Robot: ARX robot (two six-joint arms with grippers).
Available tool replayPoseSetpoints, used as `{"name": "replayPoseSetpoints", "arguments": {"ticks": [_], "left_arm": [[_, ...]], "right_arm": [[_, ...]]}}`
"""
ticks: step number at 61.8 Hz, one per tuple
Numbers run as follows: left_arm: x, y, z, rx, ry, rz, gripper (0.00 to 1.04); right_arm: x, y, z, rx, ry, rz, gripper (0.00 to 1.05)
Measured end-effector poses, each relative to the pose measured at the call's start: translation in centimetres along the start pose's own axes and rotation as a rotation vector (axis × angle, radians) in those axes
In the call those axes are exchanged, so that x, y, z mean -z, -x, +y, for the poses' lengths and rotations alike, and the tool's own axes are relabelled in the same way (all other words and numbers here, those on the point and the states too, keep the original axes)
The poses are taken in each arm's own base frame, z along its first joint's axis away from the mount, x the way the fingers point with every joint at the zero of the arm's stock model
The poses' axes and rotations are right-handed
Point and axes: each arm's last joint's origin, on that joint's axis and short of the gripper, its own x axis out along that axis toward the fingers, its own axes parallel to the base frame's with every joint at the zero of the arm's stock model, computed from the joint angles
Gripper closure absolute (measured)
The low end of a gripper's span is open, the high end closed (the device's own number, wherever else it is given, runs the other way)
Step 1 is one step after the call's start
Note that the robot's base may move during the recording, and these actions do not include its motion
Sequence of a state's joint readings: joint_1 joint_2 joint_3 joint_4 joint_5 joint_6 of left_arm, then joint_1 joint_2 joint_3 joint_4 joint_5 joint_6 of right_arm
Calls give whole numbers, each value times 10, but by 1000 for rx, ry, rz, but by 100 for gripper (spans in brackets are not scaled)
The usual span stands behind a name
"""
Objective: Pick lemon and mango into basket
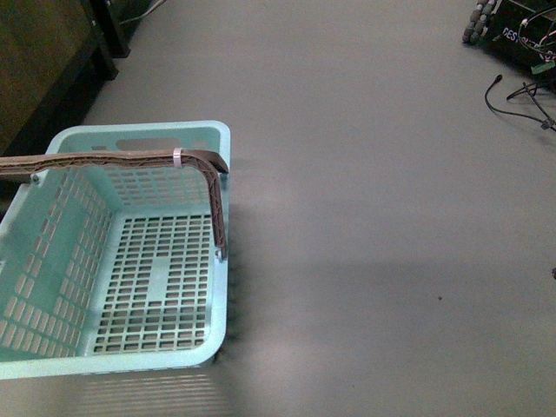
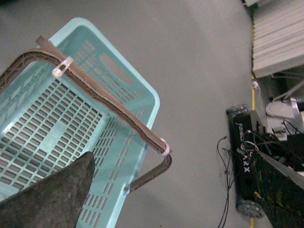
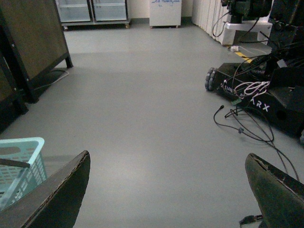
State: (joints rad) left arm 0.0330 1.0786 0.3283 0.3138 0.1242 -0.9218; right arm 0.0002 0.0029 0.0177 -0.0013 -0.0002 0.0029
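Right wrist view is showing the right tool (image 3: 167, 164) spread apart near the light teal slotted plastic basket (image 1: 130, 358); the left tool (image 2: 54, 197), also open, is not hovering over it. Lemon and mango are showing nowhere; blind reaching is risking snagging its grey-brown handle (image 1: 113, 159).

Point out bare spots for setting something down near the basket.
The basket is empty inside. Bare floor runs from its right wall out to the cables and wheeled robot base at far right; crowded there.
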Motion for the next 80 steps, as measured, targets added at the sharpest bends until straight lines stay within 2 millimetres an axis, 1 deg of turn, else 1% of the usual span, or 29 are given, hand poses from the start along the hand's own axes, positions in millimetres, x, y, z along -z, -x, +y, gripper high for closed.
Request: {"name": "replayPoseSetpoints", "arguments": {"ticks": [4,6,12,19,28,37,47,51,61,65,69,70,75,78,80], "left_arm": [[2,-20,2,-64,54,5,7],[5,-36,5,-120,98,11,7],[16,-68,9,-223,153,39,7],[29,-100,7,-284,178,68,7],[41,-137,2,-321,193,78,7],[45,-166,4,-343,204,70,7],[48,-186,7,-350,219,69,7],[49,-198,7,-350,224,68,7],[50,-217,7,-360,218,60,7],[50,-222,7,-365,216,60,16],[51,-228,9,-377,214,61,29],[51,-229,9,-377,214,61,31],[51,-232,9,-375,215,62,47],[51,-233,9,-376,218,64,54],[52,-234,10,-381,218,67,61]], "right_arm": [[0,0,0,0,0,0,9],[0,0,0,0,0,0,9],[0,0,0,0,0,0,9],[0,0,0,0,0,0,9],[0,0,0,0,0,0,9],[0,0,0,0,0,0,9],[0,0,0,0,0,0,9],[0,0,0,0,0,0,9],[0,0,0,0,0,0,9],[0,0,0,0,0,0,9],[0,0,0,0,0,0,9],[0,0,0,0,0,0,9],[0,0,0,0,0,0,9],[0,0,0,0,0,0,9],[0,0,0,0,0,0,9]]}}
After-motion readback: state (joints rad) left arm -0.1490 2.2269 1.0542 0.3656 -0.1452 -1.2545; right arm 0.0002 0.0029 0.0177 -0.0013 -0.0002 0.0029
